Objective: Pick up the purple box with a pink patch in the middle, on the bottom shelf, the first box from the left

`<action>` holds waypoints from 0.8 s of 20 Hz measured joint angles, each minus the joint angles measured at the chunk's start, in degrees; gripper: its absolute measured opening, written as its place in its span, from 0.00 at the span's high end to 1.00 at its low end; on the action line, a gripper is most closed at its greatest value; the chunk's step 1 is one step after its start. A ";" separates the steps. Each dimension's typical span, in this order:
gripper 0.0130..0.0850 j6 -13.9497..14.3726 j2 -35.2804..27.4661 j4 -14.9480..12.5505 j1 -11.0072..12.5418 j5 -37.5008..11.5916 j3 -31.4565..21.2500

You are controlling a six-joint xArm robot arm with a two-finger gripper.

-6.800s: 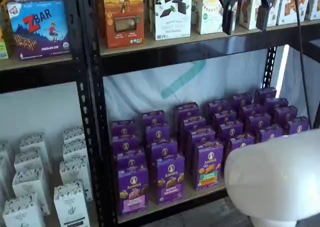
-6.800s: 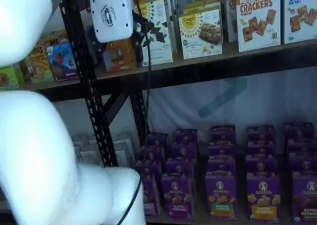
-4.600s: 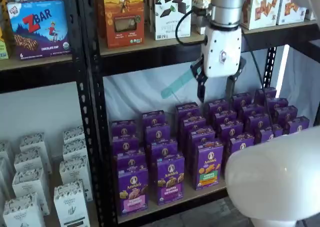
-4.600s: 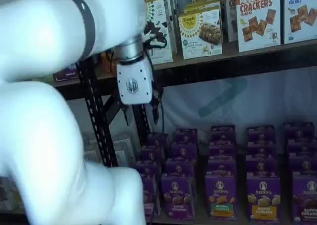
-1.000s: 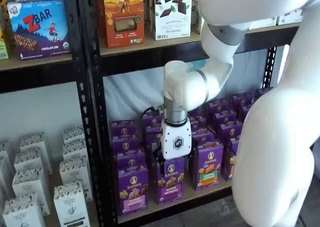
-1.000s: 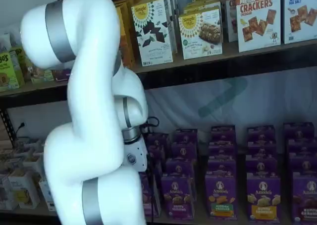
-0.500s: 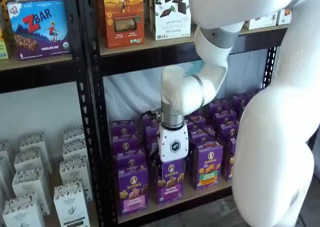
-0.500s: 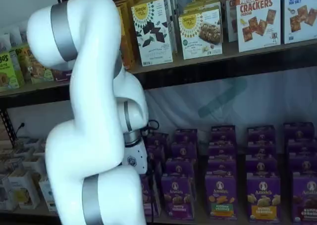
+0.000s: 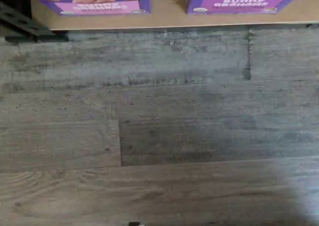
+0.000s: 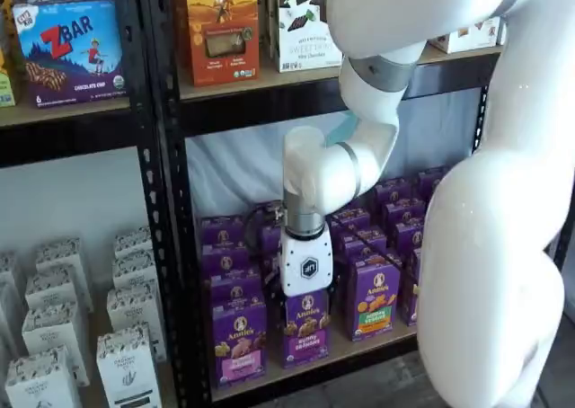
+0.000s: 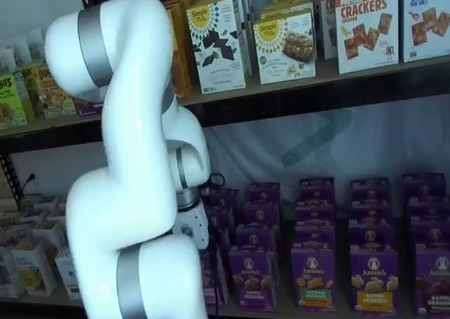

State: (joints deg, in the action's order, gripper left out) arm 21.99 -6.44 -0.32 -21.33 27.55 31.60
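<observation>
The hand [image 10: 308, 293] hangs low at centre frame, white body over the front row of boxes, its fingers hidden yet spread apart; the purple box [image 10: 239, 341] stands lower left of it on the bottom shelf [image 10: 305, 365], untouched

White six-joint robot arm [image 10: 485, 246]: large pale links with grey joint bands filled the right side in a shelf view and the left side in a shelf view [image 11: 133, 192]. Forearm descended from the upper right, bent at an elbow, and ended in a vertical wrist. White-bodied two-finger gripper [image 10: 306, 293] pointed straight down, logo facing forward. Black fingers could not be made out in either shelf view; jaws stood fully apart.
</observation>
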 joint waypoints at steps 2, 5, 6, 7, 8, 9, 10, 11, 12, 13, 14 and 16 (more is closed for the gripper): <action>0.00 0.29 -0.89 0.03 -0.30 -0.92 0.41; 0.00 1.37 -2.42 -0.59 -0.81 -2.60 1.30; 0.00 2.05 -2.83 -1.19 -0.96 -2.77 1.68; 0.00 2.61 -3.12 -1.68 -1.09 -2.95 1.95; 0.00 3.40 -3.50 -2.34 -1.27 -3.22 2.34; 0.00 4.01 -3.84 -2.78 -1.49 -3.40 2.75; 0.00 4.36 -4.09 -2.95 -1.67 -3.52 3.06; 0.00 4.66 -4.31 -3.10 -1.84 -3.58 3.36; 0.00 4.98 -4.58 -3.21 -2.05 -3.59 3.73; 0.00 5.13 -4.83 -3.17 -2.25 -3.58 4.06; 0.00 5.13 -5.04 -2.97 -2.44 -3.52 4.33; 0.00 5.00 -5.47 -2.41 -2.82 -3.54 4.82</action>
State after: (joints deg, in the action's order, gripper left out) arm 26.99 -11.91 -2.72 -24.16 24.01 36.43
